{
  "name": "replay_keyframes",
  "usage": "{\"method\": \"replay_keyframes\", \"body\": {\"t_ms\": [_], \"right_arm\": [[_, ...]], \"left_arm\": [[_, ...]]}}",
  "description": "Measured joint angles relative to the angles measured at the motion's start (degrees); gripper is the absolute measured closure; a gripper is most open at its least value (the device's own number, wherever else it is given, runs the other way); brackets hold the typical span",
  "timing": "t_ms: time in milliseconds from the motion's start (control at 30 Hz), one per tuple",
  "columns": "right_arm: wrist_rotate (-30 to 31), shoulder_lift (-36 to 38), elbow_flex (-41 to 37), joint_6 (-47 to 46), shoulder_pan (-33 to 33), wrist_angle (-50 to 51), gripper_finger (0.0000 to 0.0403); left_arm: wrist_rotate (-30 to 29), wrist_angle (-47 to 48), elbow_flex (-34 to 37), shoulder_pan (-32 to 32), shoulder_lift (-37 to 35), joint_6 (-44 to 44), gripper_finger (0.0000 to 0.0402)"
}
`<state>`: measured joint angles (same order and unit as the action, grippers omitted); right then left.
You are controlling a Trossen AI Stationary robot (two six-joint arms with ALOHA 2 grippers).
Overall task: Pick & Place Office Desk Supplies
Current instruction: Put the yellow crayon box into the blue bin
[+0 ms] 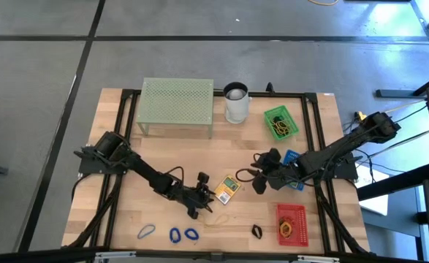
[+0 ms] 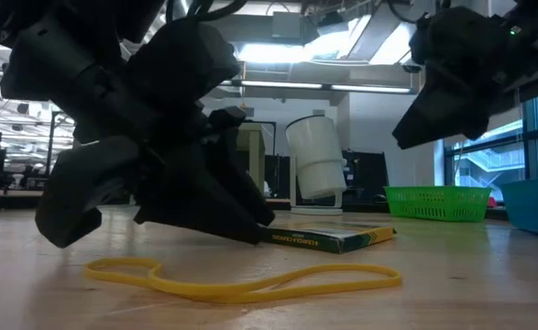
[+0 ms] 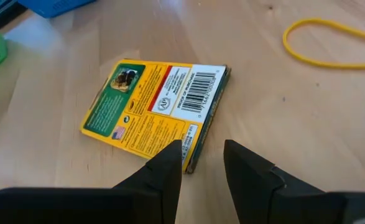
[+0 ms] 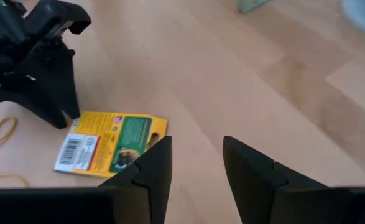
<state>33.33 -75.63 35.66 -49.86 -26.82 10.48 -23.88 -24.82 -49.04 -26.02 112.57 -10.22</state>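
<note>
So the thing we're after here is the yellow card pack point(image 1: 228, 188), lying flat on the tabletop point(image 1: 163, 157) roughly mid-table, just in front of our left gripper point(image 1: 202, 196). In the left wrist view our fingers point(image 3: 160, 171) are apart with a modest gap, and the pack's near corner sits right by that gap. We aren't holding it yet as far as we can see.

Handling-wise, we'd guess it's light and fairly stiff, a thin cardboard box with a glossy printed face, so probably a bit slippery. Since it's lying flat, there's not much edge to bite. Our best bet looks like pinching across the thin side at that near corner or along the short barcode end, though it may just skate away on the wood when nudged.

Its long axis runs diagonally on the tabletop, with one short end toward our left gripper and the other toward the right side of the table. The barcode end is the one nearer the yellow rubber band point(image 3: 328, 43), which lies loose just beside the pack, not touching it from what we can tell.

Our right gripper point(image 1: 262, 180) hovers nearby above the wood on the pack's other side, fingers apart, nothing in them.
</note>
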Motion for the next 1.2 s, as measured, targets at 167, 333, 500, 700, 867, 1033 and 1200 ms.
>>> {"method": "replay_keyframes", "body": {"t_ms": [167, 333, 500, 700, 867, 1033, 1200], "right_arm": [[-1.4, -0.1, 0.0, -4.8, 0.1, -0.4, 0.026], [-4.5, -0.6, 0.0, -7.3, 0.8, -1.8, 0.0258], [-11.0, -1.2, 0.0, -8.2, 2.6, -4.1, 0.0228], [-15.7, -3.9, 0.0, -9.8, 5.8, -8.6, 0.0165], [-22.5, -9.5, 0.0, -11.2, 8.6, -13.2, 0.0132], [-24.9, -14.4, 0.0, -11.2, 10.6, -15.0, 0.0127], [-26.4, -18.2, 0.7, -11.2, 11.7, -15.8, 0.0131]], "left_arm": [[0.0, -0.7, 0.0, 0.0, 0.0, 0.0, 0.0287], [0.0, -0.7, 0.0, 0.0, 0.0, 0.1, 0.0287], [0.0, -0.7, 0.0, 0.0, 0.0, 0.4, 0.0287], [0.0, -0.5, 0.0, 0.0, 0.0, 0.4, 0.0286], [0.0, -0.8, 0.0, 0.6, 0.2, 0.4, 0.0289], [0.2, -1.3, 0.0, 1.7, 0.9, 1.0, 0.029], [1.5, -2.9, -0.1, 2.5, 1.8, 1.0, 0.029]]}}
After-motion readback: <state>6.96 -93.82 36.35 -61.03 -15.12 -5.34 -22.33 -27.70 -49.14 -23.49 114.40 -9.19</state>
